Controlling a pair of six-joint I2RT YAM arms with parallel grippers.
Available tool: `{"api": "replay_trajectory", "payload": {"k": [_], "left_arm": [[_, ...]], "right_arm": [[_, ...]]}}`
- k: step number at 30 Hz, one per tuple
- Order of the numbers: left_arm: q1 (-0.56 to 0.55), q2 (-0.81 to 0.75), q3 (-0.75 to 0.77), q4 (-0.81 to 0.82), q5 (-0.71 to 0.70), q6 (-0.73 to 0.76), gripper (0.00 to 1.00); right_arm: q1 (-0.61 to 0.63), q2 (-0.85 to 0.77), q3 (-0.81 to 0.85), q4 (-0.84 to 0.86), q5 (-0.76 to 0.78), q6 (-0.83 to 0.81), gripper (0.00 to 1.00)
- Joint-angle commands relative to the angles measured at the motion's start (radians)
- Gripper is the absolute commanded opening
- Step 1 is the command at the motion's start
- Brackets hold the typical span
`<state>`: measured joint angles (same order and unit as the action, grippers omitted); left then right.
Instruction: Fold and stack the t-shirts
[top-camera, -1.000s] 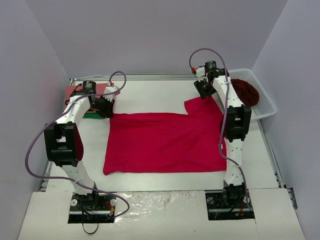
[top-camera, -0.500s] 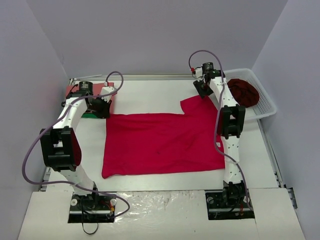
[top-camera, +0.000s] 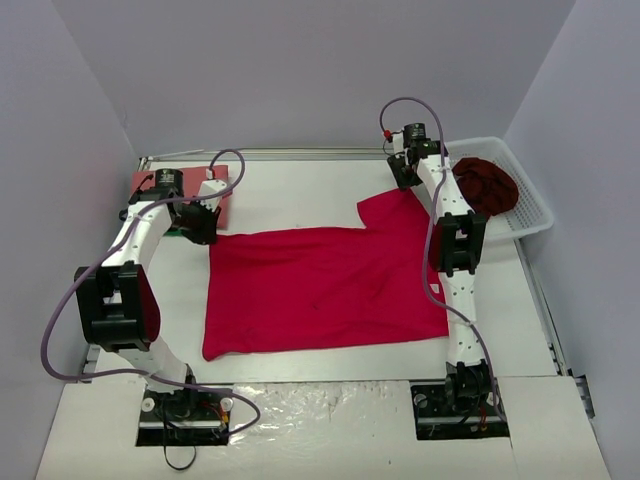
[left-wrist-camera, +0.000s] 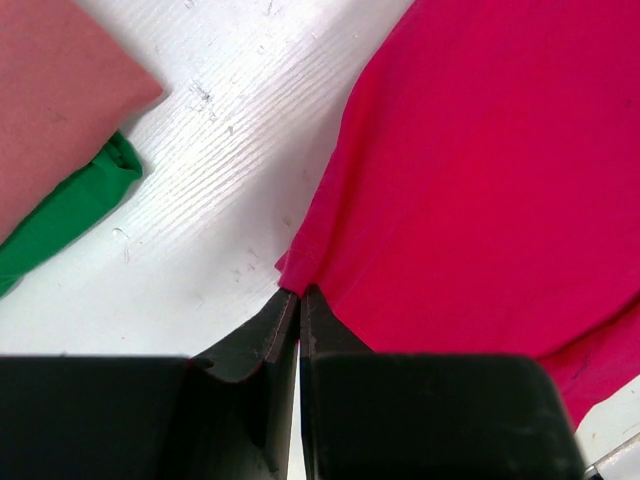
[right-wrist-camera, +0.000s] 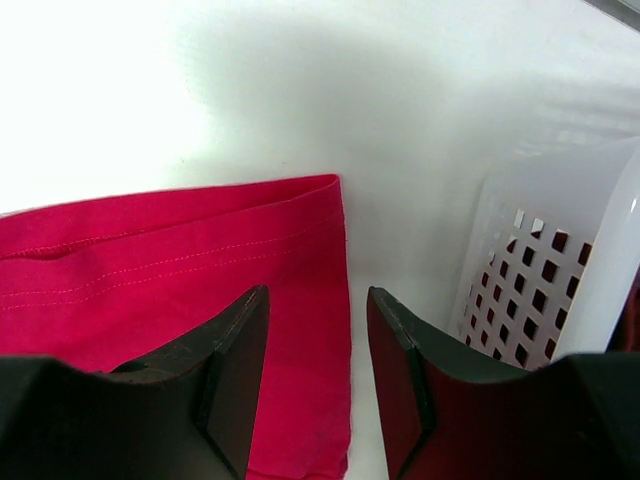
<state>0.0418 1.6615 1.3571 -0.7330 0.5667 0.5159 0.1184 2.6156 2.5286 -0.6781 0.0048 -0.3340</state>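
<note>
left wrist view is showing the left gripper clamping tight on a corner of the crimson t-shirt, which is lying spread flat on the table. the right gripper is hanging half-open astride the shirt's hem, gripping nothing. the spreading step seems underway; next, those jaws need closing on the hem.

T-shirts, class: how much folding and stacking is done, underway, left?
Done: a folded salmon-red shirt lies on green cloth. In hand: left gripper pinches the spread bright crimson t-shirt at its corner; right gripper open over its sleeve. Left: the dark maroon shirt in the white lattice basket.
</note>
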Motion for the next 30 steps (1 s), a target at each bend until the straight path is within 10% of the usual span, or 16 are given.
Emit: {"api": "replay_trajectory", "payload": {"k": [1, 30], "left_arm": [[0.012, -0.057, 0.0, -0.025, -0.016, 0.012, 0.02], [0.013, -0.055, -0.019, -0.048, 0.009, 0.01, 0.02]], "right_arm": [[0.003, 0.02, 0.05, 0.008, 0.014, 0.029, 0.4], [-0.003, 0.164, 0.082, -0.029, -0.084, 0.041, 0.23]]}}
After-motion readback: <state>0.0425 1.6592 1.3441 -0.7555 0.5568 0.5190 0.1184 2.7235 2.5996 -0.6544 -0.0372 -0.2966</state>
